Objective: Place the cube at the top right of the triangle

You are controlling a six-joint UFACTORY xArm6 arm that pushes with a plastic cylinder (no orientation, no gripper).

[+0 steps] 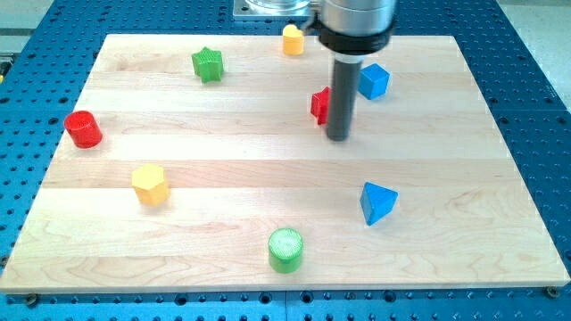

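A blue cube [373, 81] sits near the view's top, right of centre. A blue triangle [377, 202] lies lower down, at the right of centre, well below the cube. My tip [337, 137] rests on the board just left of and below the cube. The rod partly hides a red block [318, 105] of unclear shape, which sits at the rod's left side.
A green star [207, 64] and a small yellow block [293, 39] lie near the top edge. A red cylinder [83, 129] sits at the left edge, a yellow hexagon [150, 185] lower left, a green cylinder [285, 250] at the bottom centre.
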